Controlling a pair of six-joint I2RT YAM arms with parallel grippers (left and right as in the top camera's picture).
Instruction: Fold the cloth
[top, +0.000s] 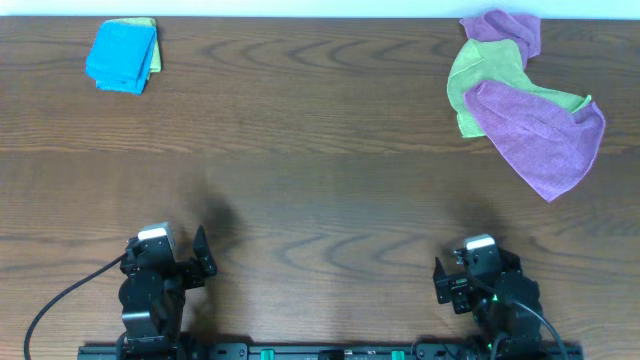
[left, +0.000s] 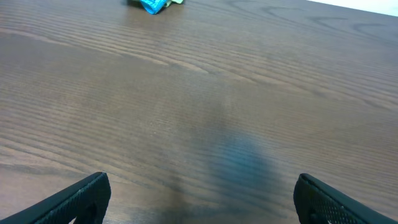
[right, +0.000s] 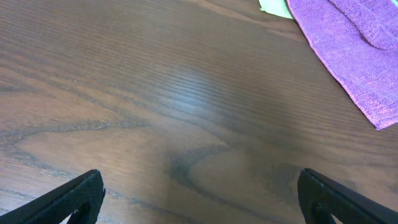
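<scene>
Both wide and empty, left hand (left: 202, 208) and right hand (right: 199, 205); the cloth (top: 545, 140) (soft, light, limp) probably suits a corner pinch.

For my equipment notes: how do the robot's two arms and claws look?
Both arms, the left arm and the right arm, are black and blocky, each with a pale grey box on top. A black cable curves away from the left one; a small green light shows on the right. The left claw and right claw have flat, matte black fingers.
</scene>
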